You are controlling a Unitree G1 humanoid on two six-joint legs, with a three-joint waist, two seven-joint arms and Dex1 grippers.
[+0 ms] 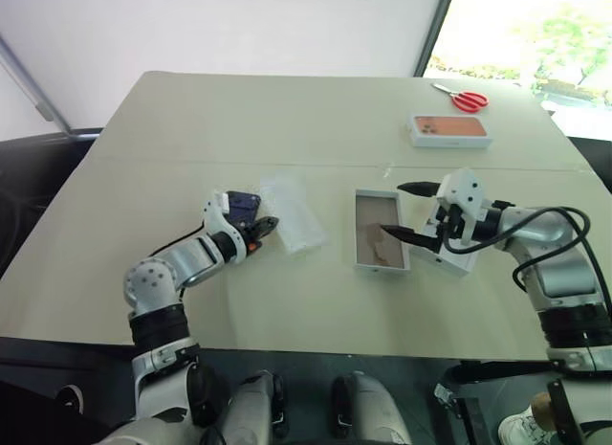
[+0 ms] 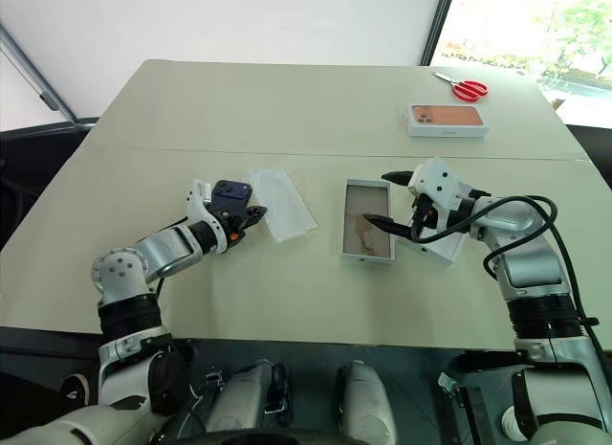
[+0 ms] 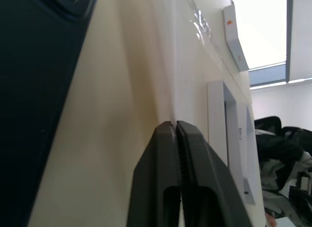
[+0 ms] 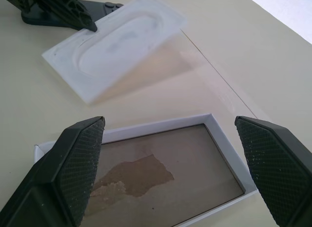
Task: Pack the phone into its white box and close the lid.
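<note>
Between phone [image 2: 230, 193] and white box [image 2: 368, 233]: insert [image 2: 280, 216].

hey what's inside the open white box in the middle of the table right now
No phone yet. The white box holds only its brownish floor with a darker torn-looking patch. One finger of the open right claw reaches over its far-right part, hiding a strip of floor. The phone sits by the left claw.

A test room or lab is showing here: a large beige table [image 1: 287, 129] is standing before a plain white wall [image 1: 220, 24], with a bright window [image 1: 535, 29] looking out onto greenery.
</note>
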